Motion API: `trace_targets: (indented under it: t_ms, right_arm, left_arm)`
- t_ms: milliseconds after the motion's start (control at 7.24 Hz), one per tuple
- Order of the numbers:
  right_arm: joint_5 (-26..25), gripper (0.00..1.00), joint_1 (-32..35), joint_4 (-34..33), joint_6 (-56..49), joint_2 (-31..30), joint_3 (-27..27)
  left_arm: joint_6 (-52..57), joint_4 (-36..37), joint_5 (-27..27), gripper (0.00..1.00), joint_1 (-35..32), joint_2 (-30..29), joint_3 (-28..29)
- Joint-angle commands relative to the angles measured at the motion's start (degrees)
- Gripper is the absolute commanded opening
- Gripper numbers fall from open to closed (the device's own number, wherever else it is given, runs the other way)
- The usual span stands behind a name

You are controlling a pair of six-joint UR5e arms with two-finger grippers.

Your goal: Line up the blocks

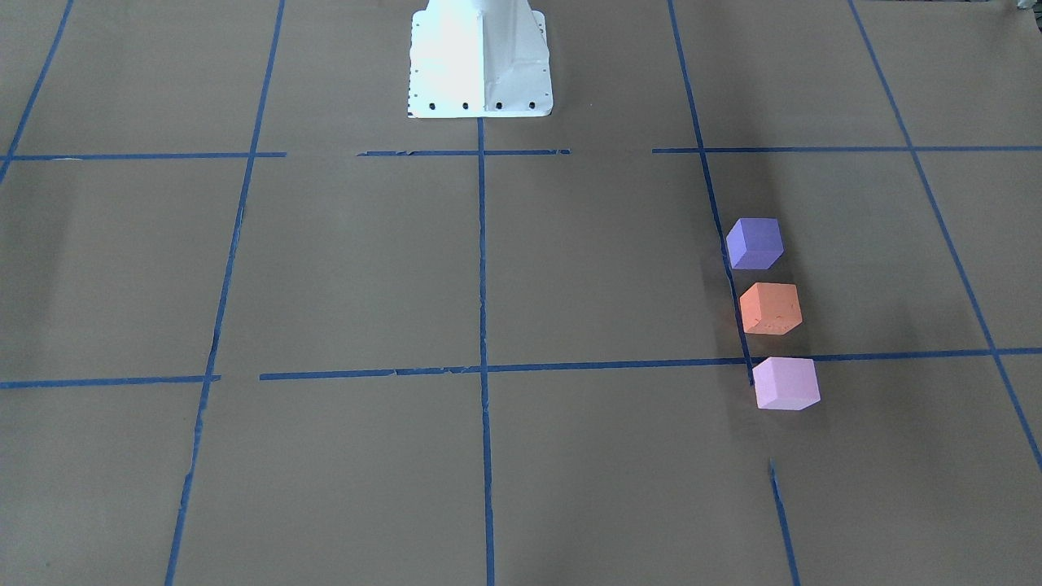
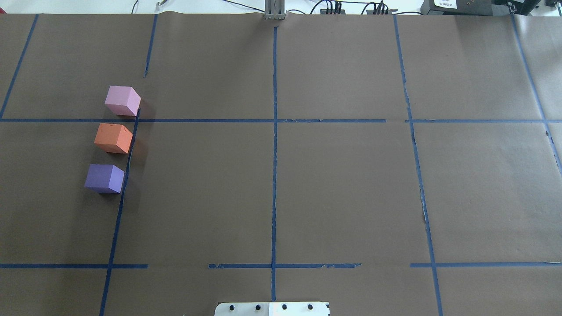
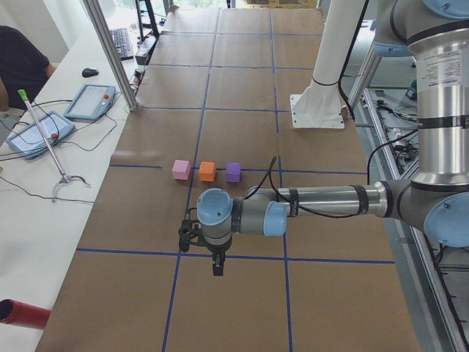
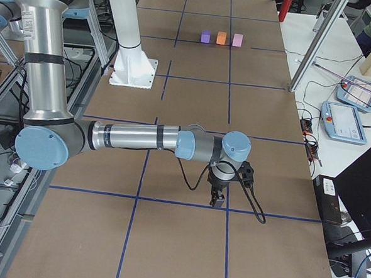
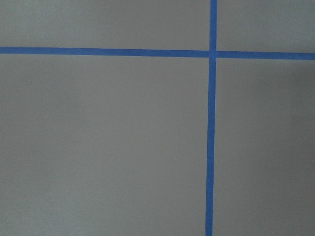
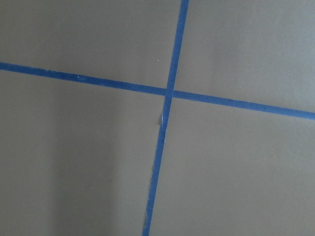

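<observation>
Blocks point(image 1: 770, 308) stood in one straight line on brown paper point(image 2: 342, 188), off to the left of the white base point(image 1: 480, 61) and out in front of it. The purple block point(image 2: 104, 178) was nearest the base. The orange block point(image 2: 113, 138) was in the middle, and the pink block point(image 2: 122, 100) was farthest from the base. Small gaps lay between them, so none touched.

Blue tape point(image 2: 274, 175) cut the paper into big squares. The line of blocks ran along one strip, on the side away from the base. The pink block sat at a spot where two strips crossed.

The left gripper point(image 3: 218, 265) hung over the paper, pointing down. It was farther from the base than the blocks, on the same side, and well apart from them. Only a side view showed it, so I could not tell how wide its jaws were, but they held nothing. The right gripper point(image 4: 217, 201) hung over the paper on the other side of the base, far from the blocks. I could not tell how wide its jaws were either, but they were empty too. Each wrist view showed just paper and a tape crossing.

Across the table from the base ran a white bench point(image 3: 44, 213). On it lay two tablets point(image 3: 90, 101), a keyboard point(image 3: 119, 42), a mouse point(image 3: 89, 72), a long stick point(image 3: 44, 136) with a green tip and a red tube point(image 3: 22, 314). A person point(image 3: 20, 62) in a dark top was at the bench. Cables point(image 2: 342, 8) lay past the table edge farthest from the base.
</observation>
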Motion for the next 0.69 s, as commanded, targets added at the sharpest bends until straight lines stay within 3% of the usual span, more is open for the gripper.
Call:
trace_targets:
  t_ms: [0, 553]
  right_arm:
    - [0.0, 1.0, 0.0, 0.0, 0.0, 0.0, 0.0]
    - [0.0, 1.0, 0.0, 0.0, 0.0, 0.0, 0.0]
  left_arm:
    - [1.8, 2.0, 0.0, 1.0, -0.8, -1.5, -0.3]
    - [1.9, 1.7, 0.1, 1.0, -0.9, -1.4, -0.8]
